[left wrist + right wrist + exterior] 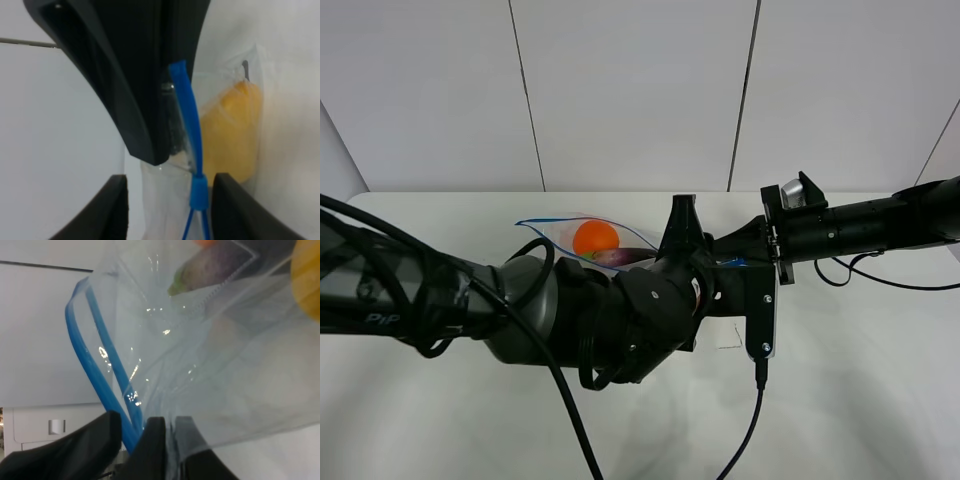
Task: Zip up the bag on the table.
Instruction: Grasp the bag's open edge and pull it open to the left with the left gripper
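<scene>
Bag [565,232] is being seen on table [840,380], toward 12 o'clock of its centre in the high view, with the mouth gaping at its 9 o'clock end. Zipper strip [190,117] is being pinched by right gripper [134,422], jaws pressed together, reaching in from 3 o'clock. Left gripper [170,180] is being held part-spread, with slider [198,192] between its fingers; contact cannot be told. Orange [595,238], eggplant [620,257] and pear [235,125] are being shown inside.

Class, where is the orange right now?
High view: the orange sits inside the clear bag, left of centre toward the far edge of the table, beside the eggplant.
</scene>
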`<move>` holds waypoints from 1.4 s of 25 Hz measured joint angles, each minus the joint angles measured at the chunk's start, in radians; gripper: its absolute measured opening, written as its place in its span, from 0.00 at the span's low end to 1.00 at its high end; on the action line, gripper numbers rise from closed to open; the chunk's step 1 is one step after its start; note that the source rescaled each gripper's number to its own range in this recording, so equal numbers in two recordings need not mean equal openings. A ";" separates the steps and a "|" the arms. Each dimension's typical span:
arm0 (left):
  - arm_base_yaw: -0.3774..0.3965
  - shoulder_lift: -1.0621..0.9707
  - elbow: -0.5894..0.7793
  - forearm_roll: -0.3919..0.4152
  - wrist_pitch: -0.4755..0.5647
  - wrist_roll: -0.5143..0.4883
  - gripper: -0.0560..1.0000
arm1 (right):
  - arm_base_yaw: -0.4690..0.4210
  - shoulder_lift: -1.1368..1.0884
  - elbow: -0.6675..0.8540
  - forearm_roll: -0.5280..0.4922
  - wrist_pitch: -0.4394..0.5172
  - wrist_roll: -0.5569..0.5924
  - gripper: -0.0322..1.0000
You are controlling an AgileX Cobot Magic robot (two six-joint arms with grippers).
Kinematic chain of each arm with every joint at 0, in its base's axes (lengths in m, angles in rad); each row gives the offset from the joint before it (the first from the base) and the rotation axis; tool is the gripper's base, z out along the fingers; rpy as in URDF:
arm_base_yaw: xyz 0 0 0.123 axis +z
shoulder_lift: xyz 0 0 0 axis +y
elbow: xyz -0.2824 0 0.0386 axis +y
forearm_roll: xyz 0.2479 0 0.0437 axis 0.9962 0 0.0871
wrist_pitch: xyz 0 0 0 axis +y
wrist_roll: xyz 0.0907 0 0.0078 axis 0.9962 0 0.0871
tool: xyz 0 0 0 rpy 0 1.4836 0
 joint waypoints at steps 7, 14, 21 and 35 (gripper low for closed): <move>0.000 0.000 0.000 0.000 -0.013 0.000 0.44 | 0.000 0.000 0.000 0.000 0.000 0.000 0.03; -0.003 0.000 0.000 0.000 -0.016 -0.001 0.44 | 0.000 0.000 0.000 0.000 0.000 0.000 0.03; -0.003 0.000 0.000 0.000 -0.018 -0.001 0.28 | 0.000 0.000 0.000 0.000 0.000 0.000 0.03; -0.003 0.000 0.000 0.000 -0.023 -0.001 0.11 | 0.000 0.000 0.000 0.003 0.000 0.000 0.03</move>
